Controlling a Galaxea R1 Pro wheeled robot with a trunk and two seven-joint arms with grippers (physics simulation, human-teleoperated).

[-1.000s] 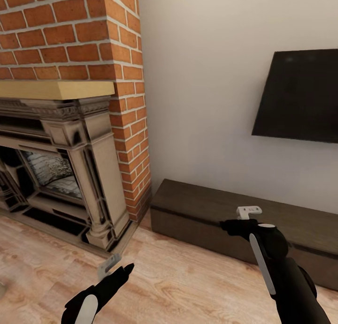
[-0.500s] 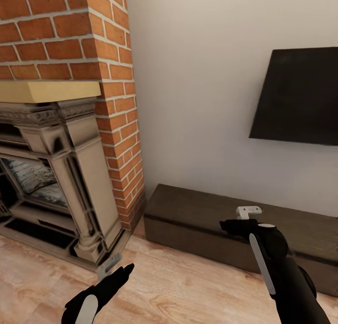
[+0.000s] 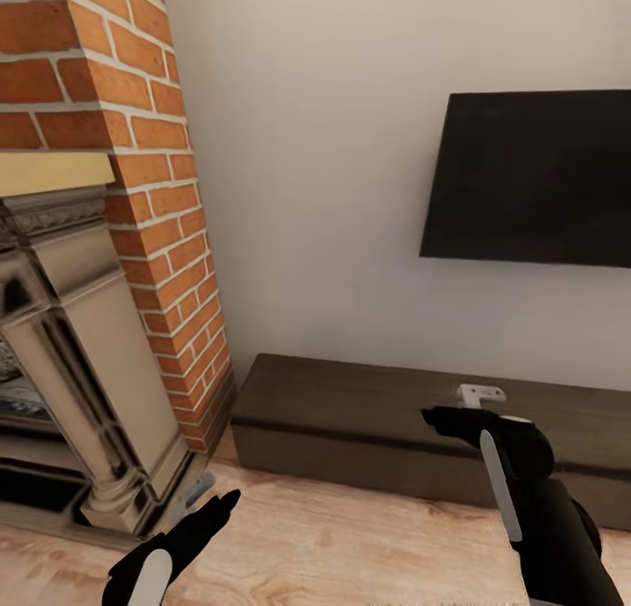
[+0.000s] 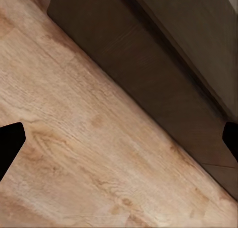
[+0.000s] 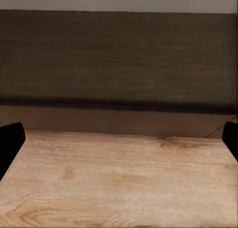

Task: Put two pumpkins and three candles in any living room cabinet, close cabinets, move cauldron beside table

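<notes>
We're facing the cabinet, closed, long axis running crosswise just ahead of the right gripper, which is nearer. Left gripper is hanging over floor. Both sets of fingers are spread wide, holding nothing.

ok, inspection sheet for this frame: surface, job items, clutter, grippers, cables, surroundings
Surface: light wood floor, bare where seen.
Job's things: cabinet, low, dark brown, against the wall, fronts look shut, top bare. Pumpkins, candles, cauldron: nothing seen.
Clutter: nothing seen.
Grippers: left gripper over the floor near the fireplace base, open, holding nothing; right gripper in front of the cabinet, open, holding nothing.
Cables: nothing seen.
Surroundings: brick chimney, fireplace, dark wall screen, white wall.
</notes>
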